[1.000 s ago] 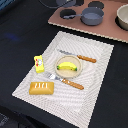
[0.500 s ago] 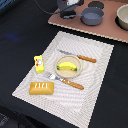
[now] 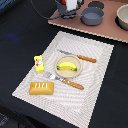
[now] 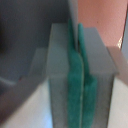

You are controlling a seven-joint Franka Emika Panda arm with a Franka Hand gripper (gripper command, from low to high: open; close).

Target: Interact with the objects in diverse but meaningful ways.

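A yellow banana lies on a small round plate in the middle of the striped mat. A golden-brown bread loaf and a yellow packet with red print lie on the mat towards the exterior view's left. One grey-blue pot stands on the pinkish board at the back. A second pot is mostly hidden under my gripper, which holds it by the rim. In the wrist view the gripper is blurred, its green pads pinching the thin grey rim of a pot. No tomato shows.
A wooden-handled fork and knife lie on the striped mat on either side of the plate. The pinkish board also carries a dark round burner spot and a pale bowl. The table is dark.
My gripper has brought the pot it holds down over the burner spot on the board's left. Everything on the mat stays put.
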